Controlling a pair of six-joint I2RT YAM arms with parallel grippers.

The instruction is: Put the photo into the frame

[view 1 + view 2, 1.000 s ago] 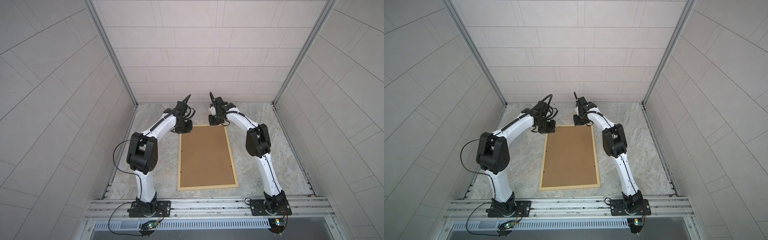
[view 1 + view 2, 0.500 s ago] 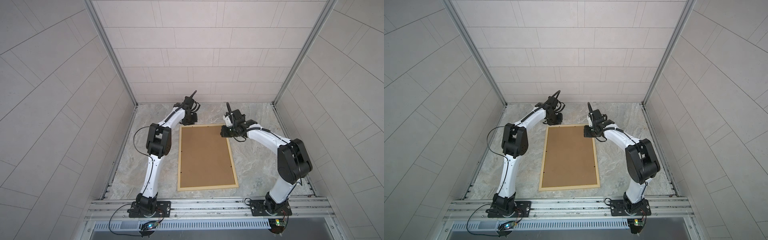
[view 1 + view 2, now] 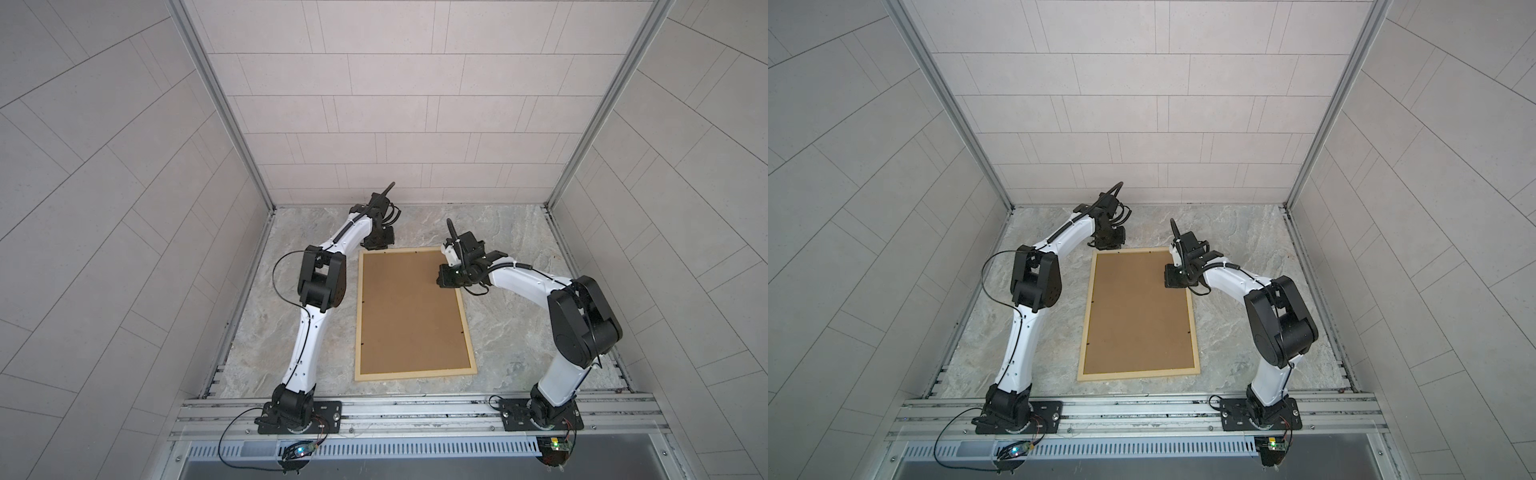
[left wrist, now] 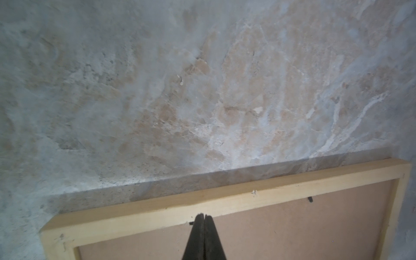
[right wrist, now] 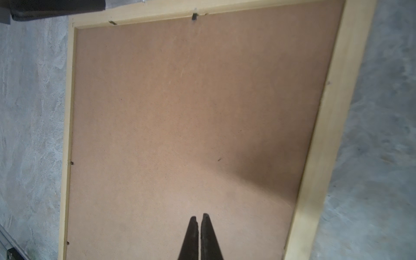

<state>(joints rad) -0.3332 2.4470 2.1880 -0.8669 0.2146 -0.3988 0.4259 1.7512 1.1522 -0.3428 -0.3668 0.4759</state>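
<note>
The frame (image 3: 415, 374) (image 3: 1138, 373) of pale wood lies flat on the stone table, back side up. A plain brown backing board (image 3: 411, 307) (image 3: 1138, 311) fills it. The photo is hidden. My left gripper (image 3: 375, 246) (image 3: 1106, 246) is shut at the frame's far bar near its far left corner; in the left wrist view its tips (image 4: 204, 216) meet where the bar (image 4: 157, 210) joins the board (image 4: 292, 225). My right gripper (image 3: 446, 279) (image 3: 1173, 279) is shut and empty over the board (image 5: 180, 112), near the right bar (image 5: 333, 135); the tips (image 5: 199, 216) point at bare board.
Small black tabs (image 4: 310, 199) (image 5: 194, 15) sit along the frame's inner edge. Tiled walls close the table (image 3: 519, 249) on three sides. A metal rail (image 3: 415, 409) with both arm bases runs along the front.
My right gripper has moved from the frame's far right corner toward the near side, over the board, its elbow swinging out right. My left arm's elbow swung inward; its gripper stayed by the far bar.
</note>
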